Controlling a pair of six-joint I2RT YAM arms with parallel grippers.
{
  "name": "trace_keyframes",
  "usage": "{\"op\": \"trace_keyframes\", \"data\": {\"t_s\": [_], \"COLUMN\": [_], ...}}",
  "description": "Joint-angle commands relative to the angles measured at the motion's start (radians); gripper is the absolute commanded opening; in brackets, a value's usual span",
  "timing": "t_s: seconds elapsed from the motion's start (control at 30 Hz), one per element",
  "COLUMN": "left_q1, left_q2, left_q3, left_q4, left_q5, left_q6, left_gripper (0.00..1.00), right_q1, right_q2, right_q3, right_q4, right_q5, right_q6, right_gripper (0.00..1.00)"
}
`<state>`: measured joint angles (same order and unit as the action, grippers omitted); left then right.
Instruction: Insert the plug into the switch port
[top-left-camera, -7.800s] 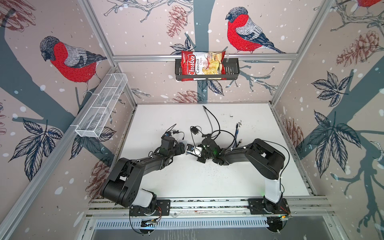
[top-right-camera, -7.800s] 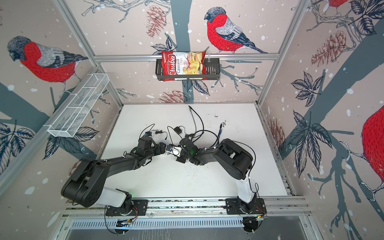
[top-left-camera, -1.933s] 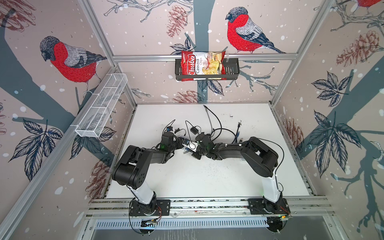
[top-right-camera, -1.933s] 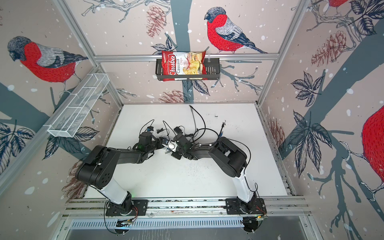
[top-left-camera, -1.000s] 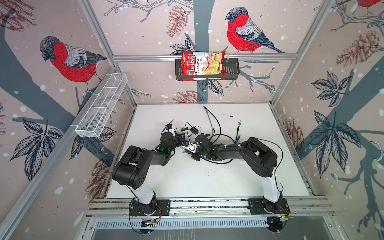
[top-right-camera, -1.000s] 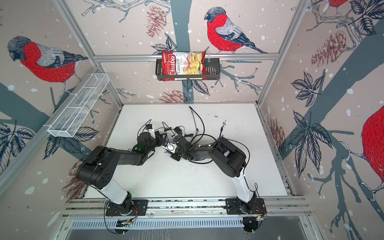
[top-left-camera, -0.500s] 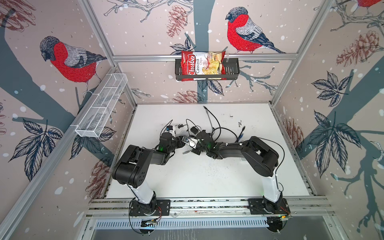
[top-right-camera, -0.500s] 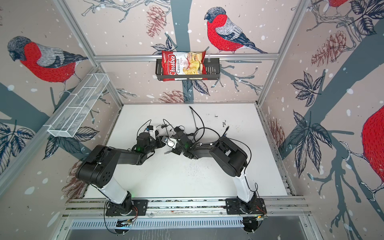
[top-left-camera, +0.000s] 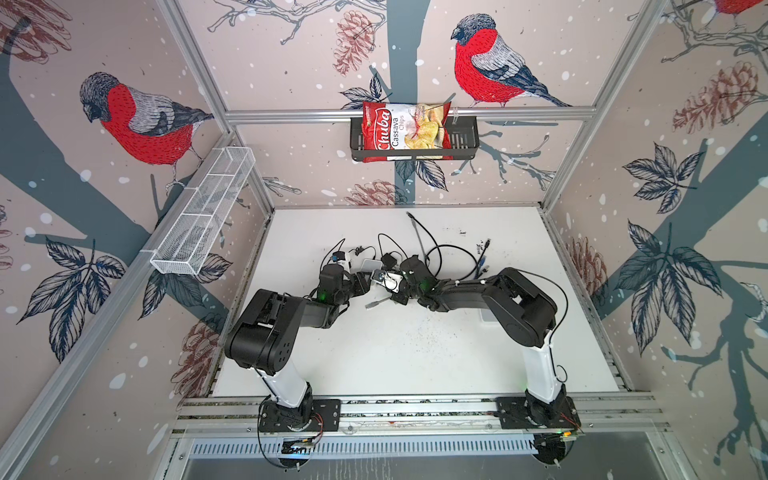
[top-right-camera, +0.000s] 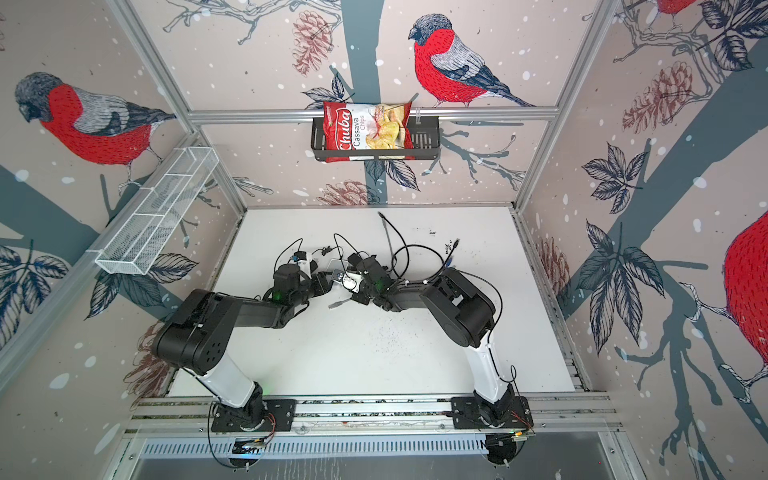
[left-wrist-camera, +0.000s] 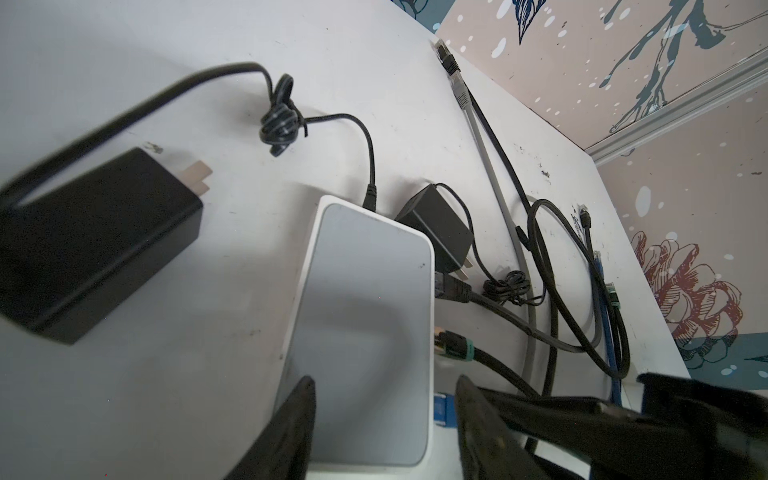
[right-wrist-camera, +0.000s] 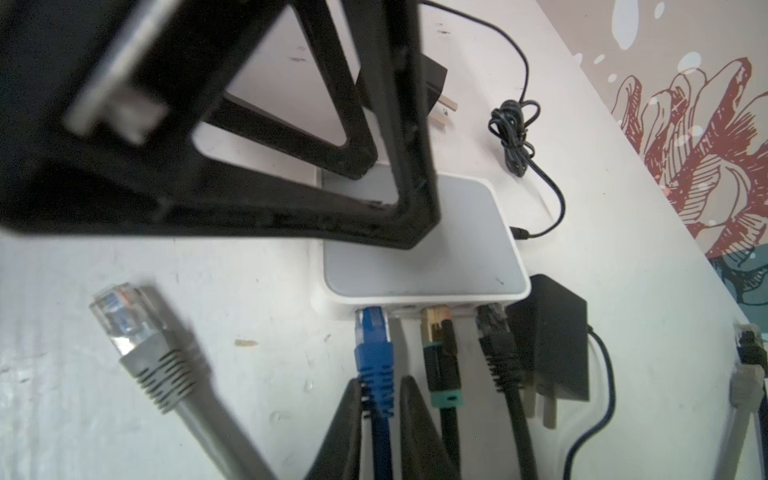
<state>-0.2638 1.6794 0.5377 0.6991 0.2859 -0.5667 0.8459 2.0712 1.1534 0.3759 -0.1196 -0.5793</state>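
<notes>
Blue plug (right-wrist-camera: 374, 332) sits in a port of the switch (right-wrist-camera: 419, 257).
Left tool (left-wrist-camera: 382, 395) straddles the switch to brace it; whether it clamps, I cannot tell. Right tool (right-wrist-camera: 380, 399) stands barely parted around the plug's boot, probably releasing. Compared with the oldest frame, switch and tools sit farther back on the tabletop (top-left-camera: 395, 353).

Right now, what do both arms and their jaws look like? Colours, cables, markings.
Both alike: left arm and right arm have boxy matte-black links, a white lowest segment and a black base plate on the aluminium rail. A green light glows near each wrist. A thin black cable loops off the right arm. Jaws are black, skeletal triangular frames; no logos legible.
</notes>
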Motion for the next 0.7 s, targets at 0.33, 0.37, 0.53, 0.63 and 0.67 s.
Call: {"op": "trace_keyframes", "data": {"t_s": [0.33, 0.37, 0.53, 0.63, 0.67], "left_q1": [0.003, 0.002, 0.001, -0.008, -0.015], "left_q2": [-0.077, -0.090, -0.147, -0.182, -0.194], "left_q3": [0.045, 0.052, 0.074, 0.079, 0.080], "left_q4": [-0.188, -0.202, -0.261, -0.301, -0.316], "left_q5": [-0.034, -0.038, -0.068, -0.099, -0.110], "left_q6": [0.107, 0.122, 0.185, 0.227, 0.243], "left_gripper": [0.56, 0.57, 0.57, 0.58, 0.58], "right_q1": [-0.102, -0.114, -0.165, -0.189, -0.197], "right_q2": [-0.149, -0.168, -0.252, -0.329, -0.357], "right_q3": [-0.007, -0.009, -0.051, -0.122, -0.140], "right_q4": [-0.046, -0.051, -0.097, -0.083, -0.088], "right_q5": [-0.083, -0.062, -0.010, -0.011, -0.004], "right_q6": [0.195, 0.236, 0.413, 0.544, 0.588], "right_gripper": [0.32, 0.32, 0.31, 0.30, 0.30]}}
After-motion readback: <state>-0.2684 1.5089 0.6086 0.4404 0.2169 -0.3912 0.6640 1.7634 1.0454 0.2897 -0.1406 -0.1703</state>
